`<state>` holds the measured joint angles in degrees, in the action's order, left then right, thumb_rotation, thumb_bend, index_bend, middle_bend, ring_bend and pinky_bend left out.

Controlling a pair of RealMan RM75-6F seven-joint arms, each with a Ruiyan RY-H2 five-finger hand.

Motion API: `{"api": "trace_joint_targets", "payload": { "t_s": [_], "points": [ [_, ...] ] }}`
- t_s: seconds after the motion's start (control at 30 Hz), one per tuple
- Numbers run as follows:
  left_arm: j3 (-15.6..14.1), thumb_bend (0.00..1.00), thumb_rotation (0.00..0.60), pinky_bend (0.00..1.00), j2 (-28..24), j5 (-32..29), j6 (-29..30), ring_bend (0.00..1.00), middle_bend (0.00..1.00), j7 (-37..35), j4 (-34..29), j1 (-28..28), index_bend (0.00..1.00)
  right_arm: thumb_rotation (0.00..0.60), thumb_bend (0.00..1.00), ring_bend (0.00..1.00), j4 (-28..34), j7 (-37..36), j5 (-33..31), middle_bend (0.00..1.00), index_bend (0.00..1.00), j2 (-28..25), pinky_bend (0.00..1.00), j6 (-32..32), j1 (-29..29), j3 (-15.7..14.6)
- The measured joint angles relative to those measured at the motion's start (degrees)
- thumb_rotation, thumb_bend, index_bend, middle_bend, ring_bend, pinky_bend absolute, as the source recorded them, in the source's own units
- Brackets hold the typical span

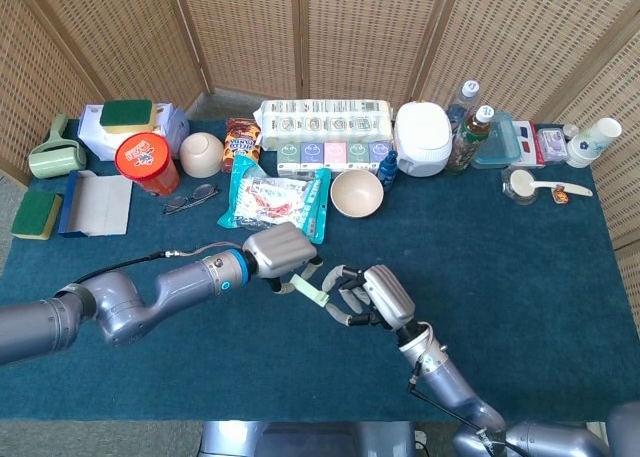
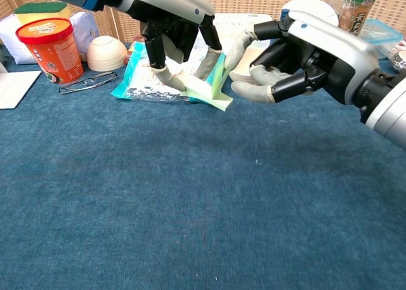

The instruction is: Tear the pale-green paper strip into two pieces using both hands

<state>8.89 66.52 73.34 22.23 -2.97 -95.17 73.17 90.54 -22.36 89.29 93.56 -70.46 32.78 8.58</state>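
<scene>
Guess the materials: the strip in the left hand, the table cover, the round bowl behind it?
Pale-green strip: looks like thin matte paper; it creases and holds a fold next to the right hand's fingertips. Table cover: dark teal fabric, felt-like, with a fuzzy, non-reflective nap. Beige bowl: smooth, matte; ceramic or plastic, can't tell which.

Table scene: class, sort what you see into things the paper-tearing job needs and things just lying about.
Needed: pale-green paper strip, left hand, right hand.
Lying about: red tub, glasses, snack packet, beige bowl, green sponge.
</scene>
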Motion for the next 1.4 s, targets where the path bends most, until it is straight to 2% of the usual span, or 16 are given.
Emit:
{"api": "trace_joint_targets", "payload": {
  "t_s": [0.53,0.97,1.4],
  "points": [
    [0.14,0.39,0.600,1.00,0.62,1.19,-1.04,1.00,1.00,-1.73,0.22,0.33,0.67,0.600,0.35,1.00,-0.10,-0.69,0.48,0.95,0.50,-0.33,1.00,-0.35,0.56,0.10],
    [0.55,0.39,0.600,1.00,0.85,1.72,-1.24,1.00,1.00,-3.34,0.84,0.47,0.67,0.600,0.42,1.00,0.27,-0.55,0.39,0.95,0.51,-0.09,1.00,0.34,1.27,-0.23],
    [0.38,0.39,0.600,1.00,1.01,2.71,-1.29,1.00,1.00,-4.48,1.33,0.23,0.67,0.600,0.42,1.00,0.34,-0.10,0.27,0.94,0.52,0.25,1.00,0.34,1.50,-0.37]
  ]
}}
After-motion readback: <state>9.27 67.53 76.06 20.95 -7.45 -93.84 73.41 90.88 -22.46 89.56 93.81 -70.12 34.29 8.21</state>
